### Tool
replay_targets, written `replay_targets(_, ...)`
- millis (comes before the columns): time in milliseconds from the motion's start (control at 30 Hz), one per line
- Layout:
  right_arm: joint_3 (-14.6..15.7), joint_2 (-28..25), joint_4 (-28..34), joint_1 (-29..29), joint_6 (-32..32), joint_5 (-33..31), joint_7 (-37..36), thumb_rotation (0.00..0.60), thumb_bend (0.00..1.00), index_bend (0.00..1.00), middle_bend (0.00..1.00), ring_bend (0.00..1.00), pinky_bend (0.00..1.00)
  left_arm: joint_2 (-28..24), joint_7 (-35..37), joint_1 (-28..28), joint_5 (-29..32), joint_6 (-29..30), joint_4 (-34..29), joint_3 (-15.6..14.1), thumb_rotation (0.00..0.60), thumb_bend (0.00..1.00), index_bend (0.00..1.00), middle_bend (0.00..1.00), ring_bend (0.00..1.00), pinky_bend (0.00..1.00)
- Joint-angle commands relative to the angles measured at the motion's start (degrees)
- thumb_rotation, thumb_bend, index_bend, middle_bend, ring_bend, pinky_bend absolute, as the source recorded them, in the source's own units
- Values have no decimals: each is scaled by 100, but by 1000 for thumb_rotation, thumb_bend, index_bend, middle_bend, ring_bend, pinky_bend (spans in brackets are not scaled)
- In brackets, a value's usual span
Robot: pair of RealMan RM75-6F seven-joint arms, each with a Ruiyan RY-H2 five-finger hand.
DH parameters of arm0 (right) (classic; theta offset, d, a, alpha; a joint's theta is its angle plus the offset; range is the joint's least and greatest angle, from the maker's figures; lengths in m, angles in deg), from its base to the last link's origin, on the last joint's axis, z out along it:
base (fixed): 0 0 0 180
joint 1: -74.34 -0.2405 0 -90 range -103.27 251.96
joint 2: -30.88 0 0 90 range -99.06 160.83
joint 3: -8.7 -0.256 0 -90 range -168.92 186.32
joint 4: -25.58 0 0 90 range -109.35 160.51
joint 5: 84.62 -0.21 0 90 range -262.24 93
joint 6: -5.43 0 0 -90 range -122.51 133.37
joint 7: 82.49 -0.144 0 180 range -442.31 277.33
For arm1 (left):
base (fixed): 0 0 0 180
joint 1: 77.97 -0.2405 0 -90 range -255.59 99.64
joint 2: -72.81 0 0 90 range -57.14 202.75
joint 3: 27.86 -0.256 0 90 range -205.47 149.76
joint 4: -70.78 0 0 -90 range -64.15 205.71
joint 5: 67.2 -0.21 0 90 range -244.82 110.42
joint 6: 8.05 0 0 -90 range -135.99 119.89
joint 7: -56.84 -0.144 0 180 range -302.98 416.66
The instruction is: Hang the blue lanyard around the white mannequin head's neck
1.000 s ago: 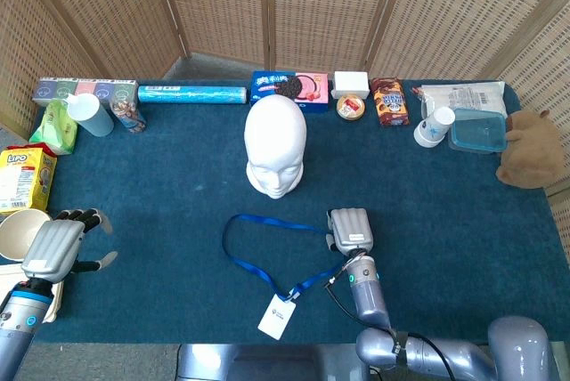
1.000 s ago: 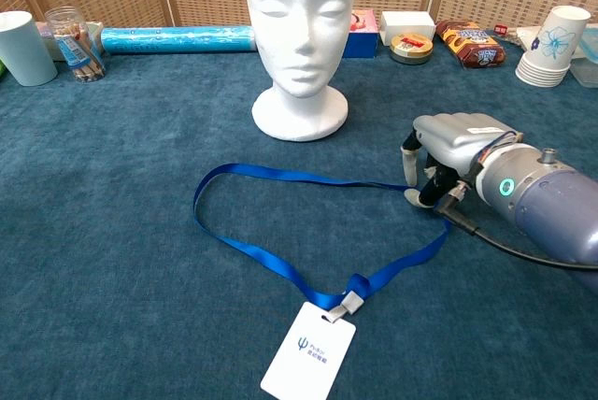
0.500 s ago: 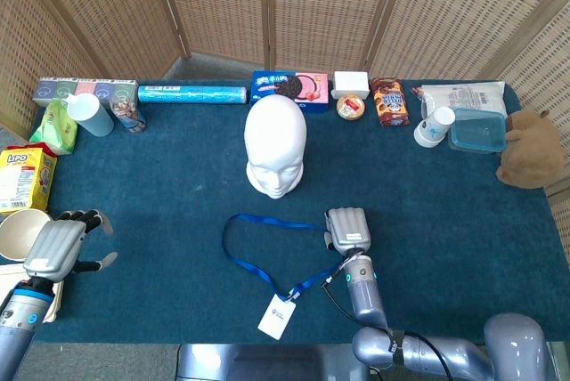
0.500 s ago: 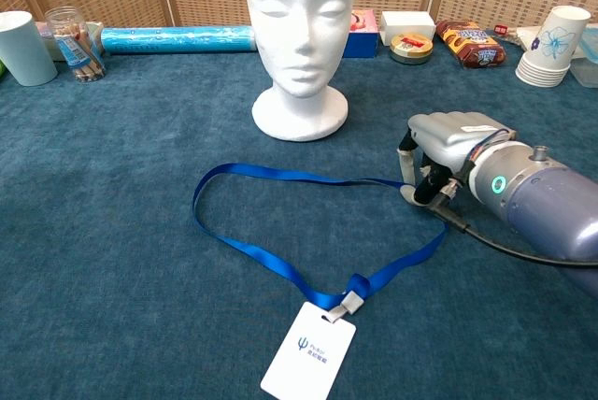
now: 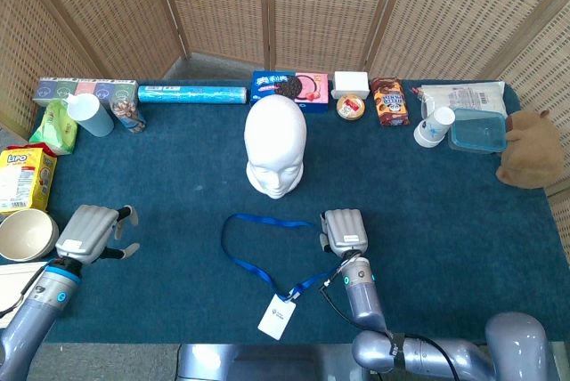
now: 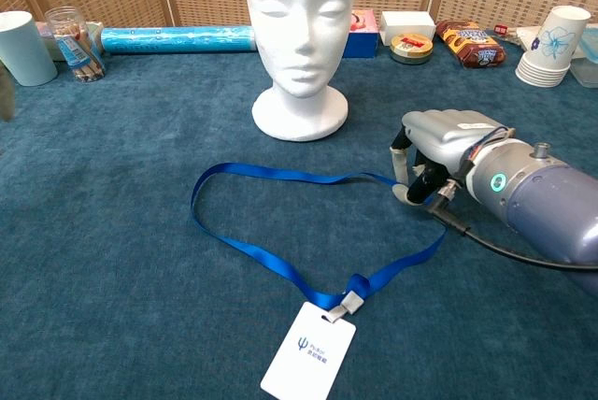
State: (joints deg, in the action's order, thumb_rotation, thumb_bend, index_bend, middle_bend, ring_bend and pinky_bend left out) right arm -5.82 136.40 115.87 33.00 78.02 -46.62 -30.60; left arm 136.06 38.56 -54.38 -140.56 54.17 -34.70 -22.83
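The white mannequin head [image 5: 275,145] [image 6: 299,17] stands upright in the middle of the blue cloth. In front of it the blue lanyard [image 5: 272,221] [image 6: 271,173] lies flat in a loop, its white badge [image 5: 276,319] [image 6: 308,351] nearest me. My right hand [image 5: 343,230] [image 6: 439,143] sits on the right bend of the loop, its curled fingers pinching the strap against the cloth. My left hand [image 5: 89,231] hovers low at the left of the table, fingers apart and holding nothing, well away from the lanyard.
Along the back edge stand a blue roll [image 5: 191,94], biscuit boxes [image 5: 289,87], snack packs, stacked paper cups [image 5: 434,125], a plastic container [image 5: 478,130] and a brown plush [image 5: 530,149]. At the left are a yellow box [image 5: 22,176] and a bowl [image 5: 22,234].
My left hand has moved right and slightly away from the bowl. My right hand has crept a little left, and the strap's right bend has shifted with it.
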Motion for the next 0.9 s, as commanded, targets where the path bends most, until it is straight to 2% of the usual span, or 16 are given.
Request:
replay_targets(33, 10, -24, 50, -2, 3, 15, -26, 542, 467, 587, 921, 1000, 1000, 198, -403, 365, 302, -348, -30, 147, 513, 215, 460, 914, 942, 854)
replay_targets(100, 24, -45, 97, -1, 8, 36, -49, 543, 467, 587, 922, 1000, 1000, 323, -695, 561, 514, -484, -55, 206, 515, 216, 460, 977, 995, 916)
replay_targets(167, 33, -64, 130, -3, 1, 48, -70, 545, 466, 587, 923, 1000, 1000, 448, -923, 728, 755, -595, -91, 257, 512, 216, 460, 999, 1000, 949)
replay_targets(333, 57, -99, 201, -9, -25, 83, -143, 545, 466, 588, 923, 1000, 1000, 791, -1491, 1208, 1661, -787, -186, 406, 512, 216, 462, 1000, 1000, 994)
replay_targets(567, 107, -124, 221, -12, -116, 85, -260, 548, 466, 589, 925, 1000, 1000, 1473, -2492, 1802, 2846, -450, -189, 410, 509, 222, 472, 1000, 1000, 1000)
replay_targets(700, 143, -141, 196, 1, -169, 73, -336, 555, 467, 590, 926, 1000, 1000, 1812, -2813, 2070, 3485, -218, -106, 440, 509, 245, 476, 1000, 1000, 1000)
replay_targets(900, 162, -167, 194, 6, -200, 75, -392, 561, 466, 591, 926, 1000, 1000, 2140, -3042, 2258, 3884, 99, 41, 455, 509, 278, 476, 1000, 1000, 1000)
